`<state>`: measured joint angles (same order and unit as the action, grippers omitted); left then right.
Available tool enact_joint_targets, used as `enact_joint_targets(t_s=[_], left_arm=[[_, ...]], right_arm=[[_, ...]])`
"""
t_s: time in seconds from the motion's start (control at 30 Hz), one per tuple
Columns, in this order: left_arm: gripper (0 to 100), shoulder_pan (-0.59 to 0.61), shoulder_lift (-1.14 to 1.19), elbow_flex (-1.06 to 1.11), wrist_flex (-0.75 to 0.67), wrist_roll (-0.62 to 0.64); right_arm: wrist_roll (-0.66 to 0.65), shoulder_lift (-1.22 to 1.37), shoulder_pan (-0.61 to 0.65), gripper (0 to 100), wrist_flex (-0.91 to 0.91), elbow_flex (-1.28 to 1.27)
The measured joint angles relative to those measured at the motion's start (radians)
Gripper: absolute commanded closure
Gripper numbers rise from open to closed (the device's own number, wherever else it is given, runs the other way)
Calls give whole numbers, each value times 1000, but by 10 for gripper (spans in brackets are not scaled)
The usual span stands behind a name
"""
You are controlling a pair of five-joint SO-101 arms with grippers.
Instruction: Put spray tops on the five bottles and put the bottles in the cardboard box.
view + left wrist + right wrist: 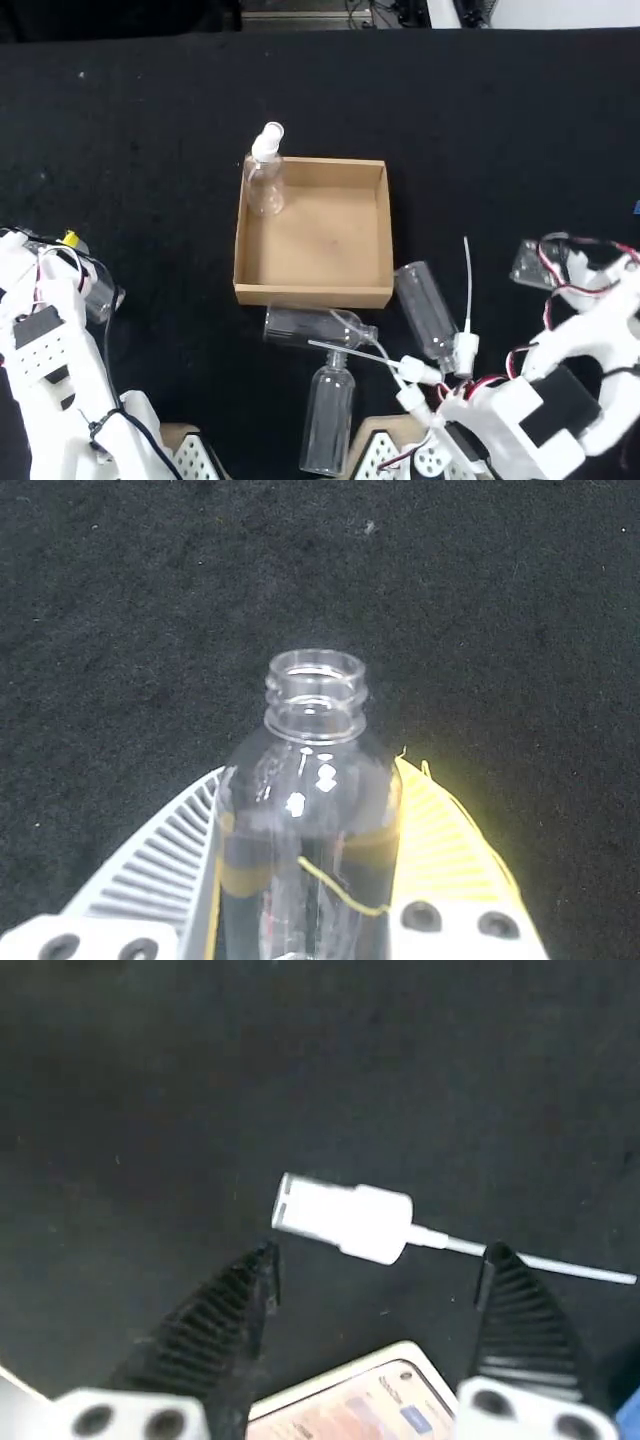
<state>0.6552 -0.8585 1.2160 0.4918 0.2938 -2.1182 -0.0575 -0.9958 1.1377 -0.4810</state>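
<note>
Clear bottle (315,720) in left end effector (310,772), base cut off, right end effector (381,1252) wide open.

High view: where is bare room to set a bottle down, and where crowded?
Bare cloth lies beyond the cardboard box and to its left. Inside, the floor is free beside the capped bottle. Crowded: in front of it, lying bottles and spray tops.
</note>
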Motion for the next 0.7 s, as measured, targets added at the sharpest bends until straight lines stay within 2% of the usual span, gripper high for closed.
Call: enact_joint_targets(t_s=[0.17, 0.33, 0.47, 0.7], left_arm=[[971, 0, 0, 0, 0, 0], [971, 0, 0, 0, 0, 0], [971, 0, 0, 0, 0, 0], [971, 0, 0, 0, 0, 0]], right_arm=[[-141, 0, -83, 709, -21, -6], [-170, 2, -95, 710, -23, -37], [-140, 48, -95, 710, -43, -37], [-29, 147, -55, 709, -178, -37]])
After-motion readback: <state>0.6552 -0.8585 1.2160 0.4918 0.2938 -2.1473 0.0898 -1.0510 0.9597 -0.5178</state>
